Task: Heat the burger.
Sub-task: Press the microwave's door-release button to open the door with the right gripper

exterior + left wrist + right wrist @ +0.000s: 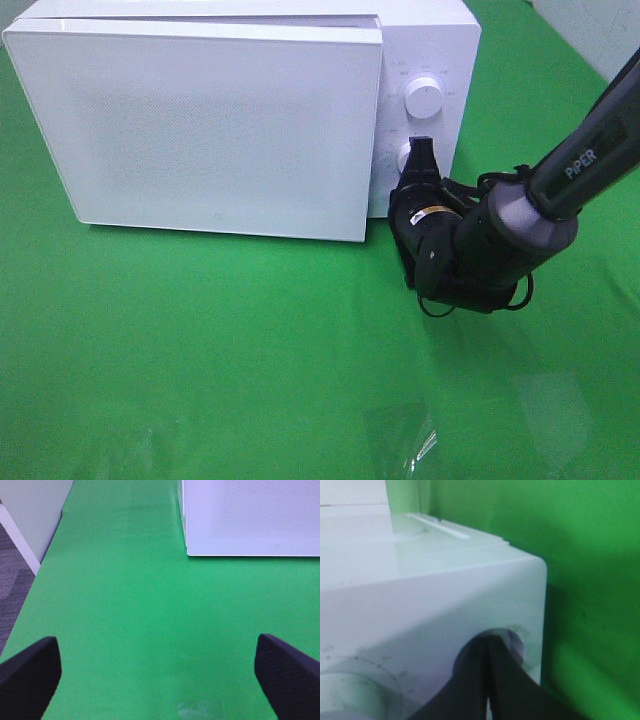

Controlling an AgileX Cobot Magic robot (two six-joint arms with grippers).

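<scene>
The right claw [421,160], jaws together, has its tips on the lower knob [514,645] of the microwave [200,130]. Push the knob straight in; avoid slipping off. The left claw [157,652] hangs apart before the microwave. The burger is not visible; it is presumably behind the slightly open door.

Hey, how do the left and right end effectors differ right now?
The left end effector is open; the right end effector is shut. The left holds nothing, over green cloth with the microwave ahead of it; the right's tips are at the microwave's lower knob. Both are dark.
</scene>
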